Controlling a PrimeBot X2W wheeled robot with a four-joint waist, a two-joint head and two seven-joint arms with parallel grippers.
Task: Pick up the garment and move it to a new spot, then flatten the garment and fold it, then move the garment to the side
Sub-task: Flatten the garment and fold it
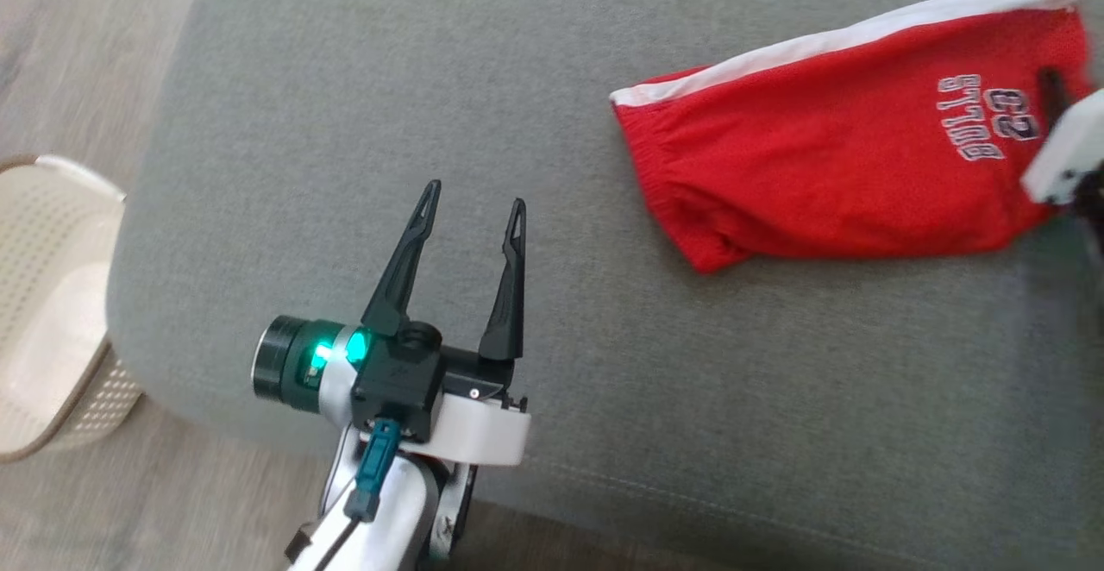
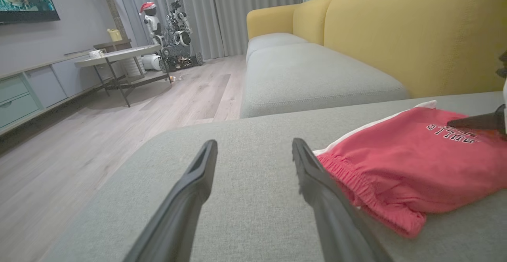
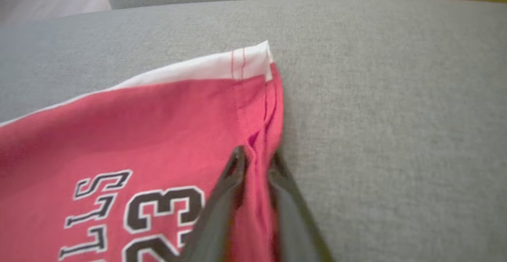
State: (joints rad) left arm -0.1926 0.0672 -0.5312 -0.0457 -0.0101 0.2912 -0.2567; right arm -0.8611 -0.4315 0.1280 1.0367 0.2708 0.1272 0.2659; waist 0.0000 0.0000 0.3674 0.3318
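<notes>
The garment is a pair of red shorts (image 1: 828, 166) with a white side stripe and a "BULLS 23" print, lying folded on the grey sofa cushion (image 1: 517, 122) at the upper right. My right gripper (image 3: 257, 157) is shut on a pinch of red fabric at the shorts' hem (image 3: 263, 115); in the head view its dark finger (image 1: 1054, 92) shows at the right edge. My left gripper (image 1: 474, 196) stands open over bare cushion, well left of the shorts (image 2: 412, 163), nothing between its fingers (image 2: 198, 175).
A cream perforated basket (image 1: 52, 312) stands on the wood floor (image 1: 78, 45) left of the cushion. The left wrist view shows a yellow sofa back (image 2: 416, 28), a second grey cushion (image 2: 317, 76), a side table (image 2: 119, 52) and another robot (image 2: 174, 28) across the room.
</notes>
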